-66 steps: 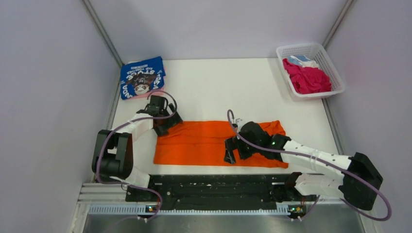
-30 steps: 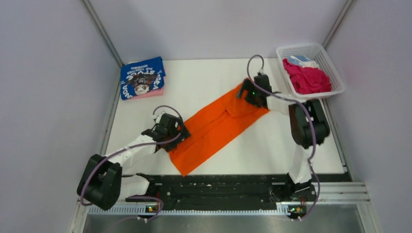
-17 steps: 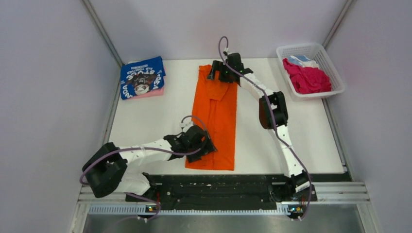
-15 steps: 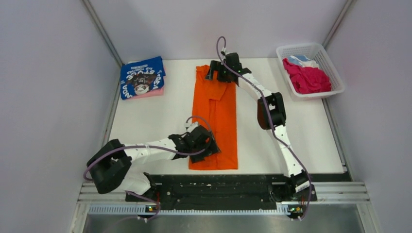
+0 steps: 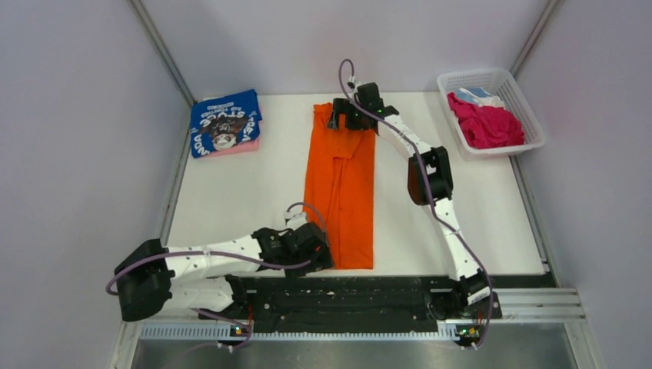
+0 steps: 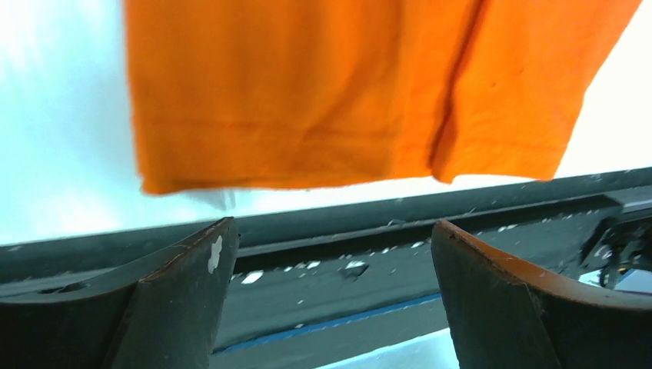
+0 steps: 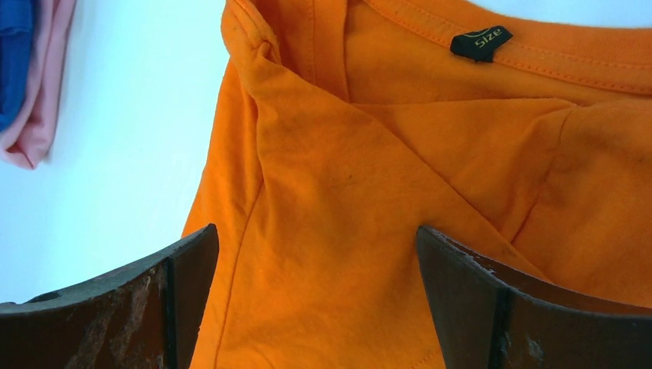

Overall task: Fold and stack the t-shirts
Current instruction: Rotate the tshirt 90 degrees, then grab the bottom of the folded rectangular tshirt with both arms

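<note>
Now the orange t-shirt (image 5: 340, 188) is lying as a long folded strip down the middle of the white table (image 5: 246, 200), its collar end at the far side and its hem near the black rail (image 5: 346, 296); two seconds ago it was lying crosswise, a second ago it was slanting between the arms, and since half a second ago it is sitting only slightly straighter. The left gripper (image 5: 311, 250) is hanging low at the strip's near left corner, having drawn back toward the rail from where it was pressing on the cloth half a second ago; in the left wrist view the left gripper (image 6: 330, 231) is standing wide apart with nothing between its fingers, the hem just beyond the tips. The right gripper (image 5: 350, 115) is hovering over the collar end, hardly shifted from half a second ago; its wrist view is showing the right gripper (image 7: 315, 234) spread wide above the cloth, gripping nothing, with the black size label (image 7: 480, 42) on the neckband ahead. The blue t-shirt (image 5: 225, 123) is resting folded on the pink one (image 5: 234, 149) at the far left corner; the magenta (image 5: 486, 124) and light-blue (image 5: 473, 94) tees are sitting bunched in the white basket (image 5: 492, 75) at the far right.
</note>
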